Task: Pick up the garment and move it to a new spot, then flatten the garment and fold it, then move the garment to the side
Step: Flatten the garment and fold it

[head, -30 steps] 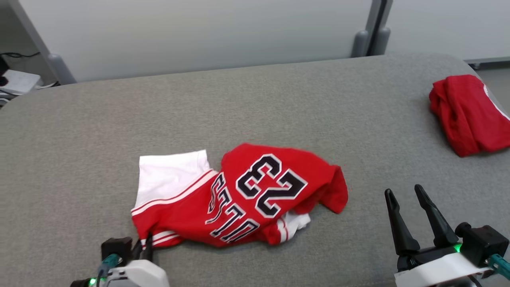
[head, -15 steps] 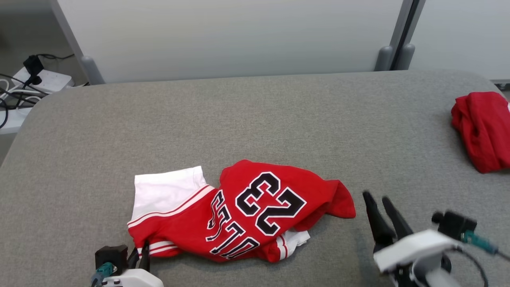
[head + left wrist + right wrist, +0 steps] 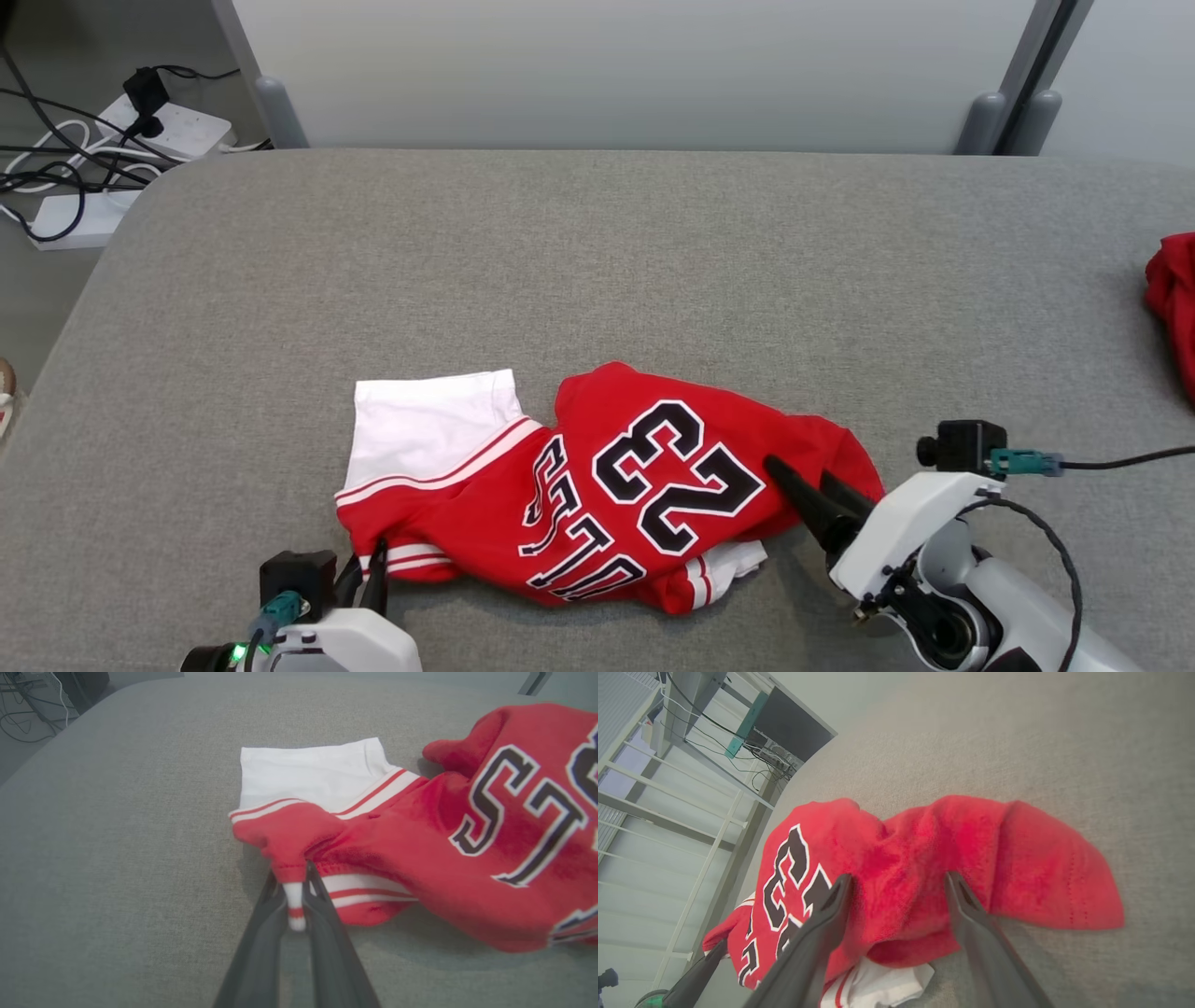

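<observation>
Fabric notes: jersey (image 3: pixel 597 485) nipped at one end, straddled at the other

In the head view we see the jersey lying crumpled on the near middle of a grey, coarse-woven padded table (image 3: pixel 653 261) with rounded corners. Its red body looks soft and fuzzy and carries a black, white-edged "23" beside blocky letters. A flat, smooth white sleeve (image 3: pixel 434 420) juts out on its left. The left gripper (image 3: pixel 366 567) sits at the jersey's near left corner, and the right gripper (image 3: pixel 798 469) lies over its right end. Another red cloth (image 3: pixel 1174 299) is bundled well apart at the table's right edge. A white power strip (image 3: pixel 163 117) with black cables lies on the floor beyond the far left corner.

In the left wrist view we see that gripper's dark, tapered fingers (image 3: pixel 261 942) almost together, pinching a narrow white tab of red-striped hem. The cloth bunches into a ridge just above them.

In the right wrist view, that gripper's fingers (image 3: pixel 817 938) are spread wide, with a plump, rounded fold of red cloth between them and nothing clamped.
</observation>
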Robot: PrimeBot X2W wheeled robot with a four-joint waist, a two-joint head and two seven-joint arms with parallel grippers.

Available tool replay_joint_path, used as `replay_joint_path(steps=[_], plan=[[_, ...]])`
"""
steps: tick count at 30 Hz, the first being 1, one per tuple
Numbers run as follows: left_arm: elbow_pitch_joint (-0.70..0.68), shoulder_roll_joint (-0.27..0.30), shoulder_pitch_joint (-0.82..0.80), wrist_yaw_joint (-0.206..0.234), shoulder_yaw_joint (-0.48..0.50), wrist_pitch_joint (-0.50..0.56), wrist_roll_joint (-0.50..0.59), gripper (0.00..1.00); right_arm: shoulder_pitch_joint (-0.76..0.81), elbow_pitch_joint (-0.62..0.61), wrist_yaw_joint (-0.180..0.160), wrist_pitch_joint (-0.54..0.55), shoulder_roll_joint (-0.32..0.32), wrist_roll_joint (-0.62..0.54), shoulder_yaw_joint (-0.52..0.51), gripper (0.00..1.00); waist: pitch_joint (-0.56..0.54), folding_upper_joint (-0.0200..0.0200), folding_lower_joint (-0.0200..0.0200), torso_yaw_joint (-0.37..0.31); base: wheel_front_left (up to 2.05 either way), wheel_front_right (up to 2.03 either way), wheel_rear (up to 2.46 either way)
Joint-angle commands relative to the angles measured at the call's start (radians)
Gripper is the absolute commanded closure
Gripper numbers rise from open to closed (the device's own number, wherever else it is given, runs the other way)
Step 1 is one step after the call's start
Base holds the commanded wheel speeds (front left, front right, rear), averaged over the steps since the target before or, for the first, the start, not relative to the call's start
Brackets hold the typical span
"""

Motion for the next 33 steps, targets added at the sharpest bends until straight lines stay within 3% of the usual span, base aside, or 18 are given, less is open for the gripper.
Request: replay_joint_path(steps=[1, 2, 3, 14, 18, 21, 26, 33], plan=[[-0.024, 0.017, -0.061, -0.001, 0.03, -0.009, 0.007, 1.0, -0.039, -0.01, 0.005, 0.01, -0.005, 0.019, 0.033, 0.55, 0.002, 0.0, 0.0, 0.007, 0.0, 0.0, 0.0], [-0.025, 0.015, -0.067, -0.004, 0.027, -0.01, 0.008, 1.0, -0.045, -0.003, 0.005, 0.014, -0.008, 0.025, 0.048, 0.82, 0.003, 0.0, 0.0, 0.008, 0.0, 0.0, 0.0], [-0.026, 0.013, -0.072, -0.008, 0.025, -0.013, 0.009, 1.0, -0.052, 0.002, 0.005, 0.019, -0.011, 0.031, 0.062, 1.0, 0.004, 0.0, 0.0, 0.009, 0.0, 0.0, 0.0], [0.014, -0.014, -0.223, -0.073, 0.011, -0.066, 0.029, 1.0, -0.177, 0.069, 0.005, -0.141, -0.048, 0.027, 0.103, 1.0, 0.003, 0.0, 0.0, -0.035, 0.0, 0.0, 0.0], [0.043, -0.029, -0.35, -0.102, 0.019, -0.132, 0.065, 1.0, -0.277, 0.079, 0.005, -0.263, -0.067, -0.018, 0.088, 1.0, 0.002, 0.0, 0.0, -0.068, 0.0, 0.0, 0.0], [0.044, -0.048, -0.424, -0.126, 0.034, -0.161, 0.078, 1.0, -0.319, 0.075, 0.005, -0.288, -0.083, -0.048, 0.045, 1.0, 0.003, 0.0, 0.0, -0.092, 0.0, 0.0, 0.0], [0.067, -0.084, -0.381, -0.173, -0.003, -0.098, 0.031, 1.0, -0.208, 0.119, 0.005, -0.29, -0.143, -0.078, 0.045, 1.0, 0.014, 0.0, 0.0, -0.109, 0.0, 0.0, 0.0], [0.055, -0.066, -0.183, -0.153, -0.049, 0.005, -0.018, 1.0, 0.047, 0.155, 0.005, -0.268, -0.192, -0.065, 0.045, 1.0, 0.045, 0.0, 0.0, -0.124, 0.0, 0.0, 0.0]])
